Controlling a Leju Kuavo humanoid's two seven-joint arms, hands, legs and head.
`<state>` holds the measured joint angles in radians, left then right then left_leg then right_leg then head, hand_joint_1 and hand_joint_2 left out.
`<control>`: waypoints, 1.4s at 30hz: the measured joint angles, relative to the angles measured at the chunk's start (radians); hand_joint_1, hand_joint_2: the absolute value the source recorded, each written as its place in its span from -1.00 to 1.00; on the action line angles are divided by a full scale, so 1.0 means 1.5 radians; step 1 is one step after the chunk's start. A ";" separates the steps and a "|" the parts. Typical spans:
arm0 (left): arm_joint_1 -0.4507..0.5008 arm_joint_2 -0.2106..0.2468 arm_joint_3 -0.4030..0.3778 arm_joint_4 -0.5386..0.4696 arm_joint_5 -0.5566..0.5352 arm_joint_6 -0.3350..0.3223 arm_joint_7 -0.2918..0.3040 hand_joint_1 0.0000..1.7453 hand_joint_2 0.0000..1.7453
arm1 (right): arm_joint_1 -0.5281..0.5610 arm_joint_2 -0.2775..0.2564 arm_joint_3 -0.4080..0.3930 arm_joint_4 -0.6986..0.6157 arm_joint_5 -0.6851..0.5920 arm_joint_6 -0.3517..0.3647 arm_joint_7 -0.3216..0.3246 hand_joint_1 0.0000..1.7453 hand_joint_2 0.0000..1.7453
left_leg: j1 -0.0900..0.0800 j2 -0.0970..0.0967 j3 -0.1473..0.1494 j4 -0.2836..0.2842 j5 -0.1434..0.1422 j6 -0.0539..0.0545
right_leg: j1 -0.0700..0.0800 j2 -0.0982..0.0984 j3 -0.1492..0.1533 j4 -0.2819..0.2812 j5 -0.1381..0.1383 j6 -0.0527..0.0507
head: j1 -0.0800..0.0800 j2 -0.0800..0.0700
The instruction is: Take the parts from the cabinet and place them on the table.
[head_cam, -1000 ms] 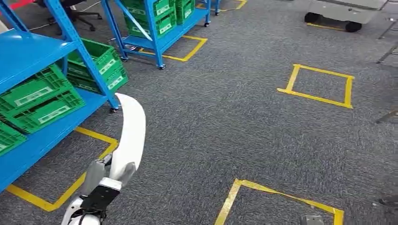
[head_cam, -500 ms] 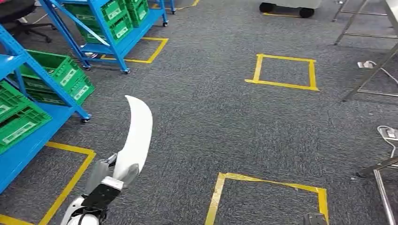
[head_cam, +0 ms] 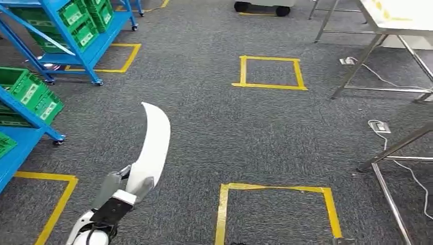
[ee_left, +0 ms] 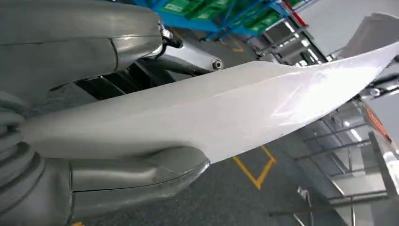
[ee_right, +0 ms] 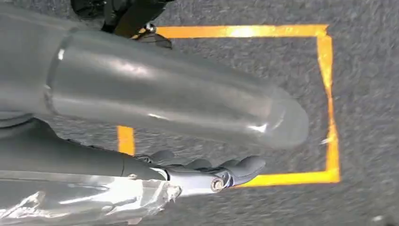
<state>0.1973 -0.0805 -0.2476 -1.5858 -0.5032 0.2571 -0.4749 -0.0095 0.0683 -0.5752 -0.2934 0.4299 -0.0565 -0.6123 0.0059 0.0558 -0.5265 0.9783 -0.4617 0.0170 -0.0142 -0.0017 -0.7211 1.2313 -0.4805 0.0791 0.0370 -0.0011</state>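
Note:
My left hand [head_cam: 115,198] grips a long, curved white part [head_cam: 154,143] by its lower end, low at the left of the head view. The part rises up and forward over the grey carpet. In the left wrist view the white part [ee_left: 226,110] lies across the picture, with the thick grey thumb [ee_left: 136,179] pressed under it. A white-topped table [head_cam: 403,15] on metal legs stands at the far right. My right hand [ee_right: 164,122] hangs over the carpet, its dark fingers [ee_right: 235,168] stretched out with nothing in them.
Blue shelving [head_cam: 30,120] with green crates [head_cam: 28,92] stands at the left, and a second blue rack [head_cam: 89,35] behind it. Yellow tape squares [head_cam: 269,71] mark the carpet. More metal table legs [head_cam: 393,153] and a cabled power strip [head_cam: 380,126] sit at the right.
The whole view has swung to the right: the blue shelves slid off to the left and the white table came into view. My left hand still holds the white part.

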 joint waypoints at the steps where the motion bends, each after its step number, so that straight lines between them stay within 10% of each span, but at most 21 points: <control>1: 0.000 0.000 0.000 0.000 0.000 0.000 0.000 1.00 1.00 | 0.000 0.000 -0.003 0.000 0.001 0.000 0.000 -1.00 -1.00 | 0.001 0.008 0.003 0.000 -0.002 -0.003 | -0.001 -0.011 0.038 -0.066 0.027 0.001 | 0.000 0.000; 3: -0.002 -0.001 0.001 0.000 -0.001 -0.002 0.000 1.00 1.00 | -0.003 0.002 -0.007 -0.002 0.003 0.000 -0.002 -1.00 -1.00 | -0.008 0.020 0.008 0.002 -0.009 -0.013 | 0.006 -0.053 0.086 -0.140 0.036 -0.003 | 0.001 0.000; 7: -0.007 -0.004 0.001 0.001 -0.004 -0.007 -0.001 1.00 1.00 | 0.001 0.003 -0.018 -0.003 0.010 0.000 -0.004 -1.00 -1.00 | -0.005 0.043 0.011 0.001 -0.011 -0.024 | 0.007 -0.019 0.076 -0.139 0.039 -0.031 | -0.004 0.000; 10: -0.011 -0.004 0.001 0.001 -0.005 -0.011 -0.003 1.00 1.00 | 0.002 0.004 -0.028 -0.005 0.023 0.000 -0.006 -1.00 -1.00 | -0.001 -0.021 -0.025 0.083 -0.067 -0.030 | 0.003 0.001 0.076 -0.142 0.042 -0.042 | -0.009 0.000; 13: -0.011 -0.004 0.001 0.007 -0.005 -0.014 -0.003 1.00 1.00 | 0.001 0.004 -0.041 -0.006 0.033 0.001 -0.007 -1.00 -1.00 | -0.002 -0.035 -0.097 0.217 -0.109 -0.029 | 0.005 0.029 0.074 -0.142 0.043 -0.045 | -0.010 0.000; 17: -0.013 -0.004 0.001 0.009 -0.006 -0.016 -0.003 1.00 1.00 | 0.006 0.005 -0.054 -0.007 0.042 0.002 -0.007 -1.00 -1.00 | -0.001 -0.058 -0.037 0.067 -0.001 -0.019 | 0.004 0.066 0.077 -0.141 0.044 -0.041 | -0.010 0.000; 18: -0.014 -0.004 0.001 0.009 -0.007 -0.017 -0.003 1.00 1.00 | 0.005 0.005 -0.057 -0.007 0.044 0.002 -0.007 -1.00 -1.00 | 0.000 -0.092 -0.025 0.032 0.010 -0.017 | 0.004 0.072 0.074 -0.140 0.045 -0.038 | -0.009 0.000; 22: -0.016 -0.006 0.002 0.011 -0.011 -0.019 -0.005 1.00 1.00 | 0.010 0.006 -0.070 -0.010 0.060 0.006 -0.006 -1.00 -1.00 | -0.001 -0.076 -0.018 0.012 0.003 -0.010 | 0.000 0.100 0.061 -0.143 0.053 -0.020 | -0.008 0.000; 25: -0.017 -0.010 0.002 0.011 -0.011 -0.022 -0.006 1.00 1.00 | 0.007 0.009 -0.078 -0.011 0.065 0.008 -0.005 -1.00 -1.00 | 0.001 -0.051 -0.013 0.005 0.005 0.000 | 0.005 0.022 0.024 -0.076 0.013 -0.014 | -0.001 0.000; 28: -0.015 -0.009 0.004 0.013 -0.011 -0.023 -0.006 1.00 1.00 | 0.002 0.010 -0.082 -0.011 0.067 0.009 -0.005 -1.00 -1.00 | -0.001 -0.022 -0.012 0.005 0.002 0.002 | 0.002 0.006 -0.045 0.063 -0.037 -0.008 | -0.002 0.000; 31: -0.015 -0.009 0.005 0.016 -0.011 -0.024 -0.006 1.00 1.00 | 0.006 0.010 -0.089 -0.011 0.067 0.010 -0.005 -1.00 -1.00 | 0.001 0.000 -0.005 0.006 -0.005 -0.004 | -0.002 -0.002 0.001 -0.020 0.021 -0.005 | -0.002 0.000; 33: -0.016 -0.009 0.006 0.017 -0.011 -0.024 -0.007 1.00 1.00 | 0.003 0.012 -0.091 -0.013 0.068 0.011 -0.005 -1.00 -1.00 | -0.003 0.013 0.004 0.006 -0.013 -0.013 | 0.002 -0.055 0.057 -0.117 0.041 0.002 | 0.000 0.000; 35: -0.017 -0.009 0.007 0.017 -0.012 -0.024 -0.007 1.00 1.00 | -0.003 0.014 -0.092 -0.013 0.069 0.012 -0.005 -1.00 -1.00 | -0.010 0.026 0.004 0.009 -0.018 -0.018 | 0.004 -0.042 0.063 -0.125 0.038 -0.021 | -0.002 0.000; 38: -0.020 -0.009 0.007 0.017 -0.012 -0.025 -0.008 1.00 1.00 | 0.002 0.014 -0.095 -0.014 0.071 0.012 -0.005 -1.00 -1.00 | -0.007 0.041 0.011 0.006 -0.026 -0.025 | 0.005 -0.018 0.062 -0.126 0.035 -0.036 | -0.004 0.000; 40: -0.022 -0.009 0.007 0.017 -0.012 -0.025 -0.009 1.00 1.00 | 0.003 0.015 -0.095 -0.014 0.073 0.012 -0.005 -1.00 -1.00 | -0.004 -0.016 -0.013 0.059 -0.056 -0.027 | 0.004 -0.005 0.065 -0.128 0.034 -0.043 | -0.008 0.000; 42: -0.020 -0.008 0.007 0.018 -0.012 -0.025 -0.009 1.00 1.00 | -0.002 0.015 -0.096 -0.015 0.073 0.011 -0.005 -1.00 -1.00 | -0.004 -0.031 -0.079 0.174 -0.097 -0.026 | 0.005 0.014 0.066 -0.128 0.033 -0.046 | -0.011 0.000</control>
<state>0.1669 -0.0931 -0.2369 -1.5595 -0.5207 0.2201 -0.4891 -0.0126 0.0904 -0.7195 -0.3159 0.5402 -0.0393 -0.6199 -0.0003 0.0095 -0.6448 1.2398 -0.6073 -0.0213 -0.0061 0.0189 -0.6223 1.0396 -0.4312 0.0100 0.0210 -0.0011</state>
